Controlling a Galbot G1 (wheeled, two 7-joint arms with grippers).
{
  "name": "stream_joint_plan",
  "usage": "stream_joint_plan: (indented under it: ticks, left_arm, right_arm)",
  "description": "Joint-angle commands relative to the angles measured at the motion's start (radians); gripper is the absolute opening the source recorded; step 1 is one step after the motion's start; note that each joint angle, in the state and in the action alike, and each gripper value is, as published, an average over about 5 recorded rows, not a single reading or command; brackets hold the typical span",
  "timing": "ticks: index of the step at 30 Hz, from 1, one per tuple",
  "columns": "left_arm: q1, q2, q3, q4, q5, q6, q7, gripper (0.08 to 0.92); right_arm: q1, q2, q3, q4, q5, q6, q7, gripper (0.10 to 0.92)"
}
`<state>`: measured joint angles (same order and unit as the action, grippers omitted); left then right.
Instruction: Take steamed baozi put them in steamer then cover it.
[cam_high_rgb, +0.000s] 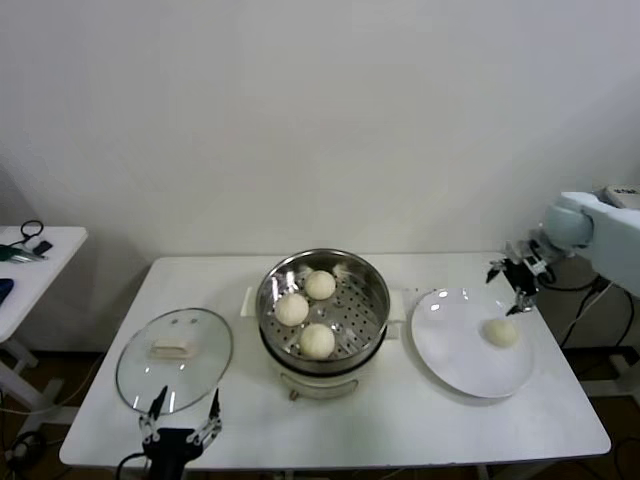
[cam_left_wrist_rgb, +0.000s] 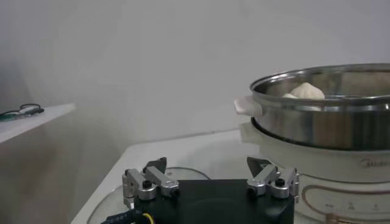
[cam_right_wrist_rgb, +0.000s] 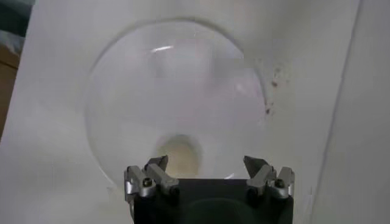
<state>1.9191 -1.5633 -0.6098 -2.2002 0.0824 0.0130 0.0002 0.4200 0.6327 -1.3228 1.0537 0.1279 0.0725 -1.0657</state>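
Task judged roughly three-quarters loaded, uncovered. Three steamed baozi (cam_high_rgb: 306, 311) inside the steamer (cam_high_rgb: 372, 300) at desk (cam_high_rgb: 400, 420) centre: one toward 12 o'clock of the perforated insert, one toward 9 o'clock, one toward 6 o'clock; space free toward 3 o'clock. Fourth baozi (cam_high_rgb: 501, 333) outstanding, alone on the white plate (cam_high_rgb: 450, 350) at 3 o'clock of the steamer, lying toward the plate's 2 o'clock side. Cover (cam_high_rgb: 175, 359) not yet fitted: flat on the desk at 8 o'clock of the steamer, handle up, apart from the steamer. Right pincer (cam_high_rgb: 507, 288) above the plate's far rim, near 12 o'clock of the last baozi, spread wide and empty; right wrist view confirms the baozi (cam_right_wrist_rgb: 178, 155) just beyond the tips, not between them, no contact. Left pincer (cam_high_rgb: 181, 418) at the near desk edge, just at 6 o'clock of the cover, spread wide, empty, idle; left wrist view shows the steamer (cam_left_wrist_rgb: 329, 115) beyond it with one bun top visible above the rim. Remaining, as judged: grasp and transfer of the last baozi, then placing of the cover. Side table at far 9 o'clock, not involved.
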Motion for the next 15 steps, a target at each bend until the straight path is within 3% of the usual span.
stream_joint_plan:
  ticks: [1,15]
  left_arm:
    - [-0.001,0.0,0.0,0.001,0.001,0.0,0.002,0.823]
    - [0.004,-0.005,-0.001,0.012,0.007,-0.006,-0.001,0.823]
  right_arm:
    - [-0.297,0.006,0.254,-0.166,-0.112,-0.025,0.01,0.823]
    - [-0.351,0.109,0.312,-0.239,-0.153,-0.027,0.051,0.823]
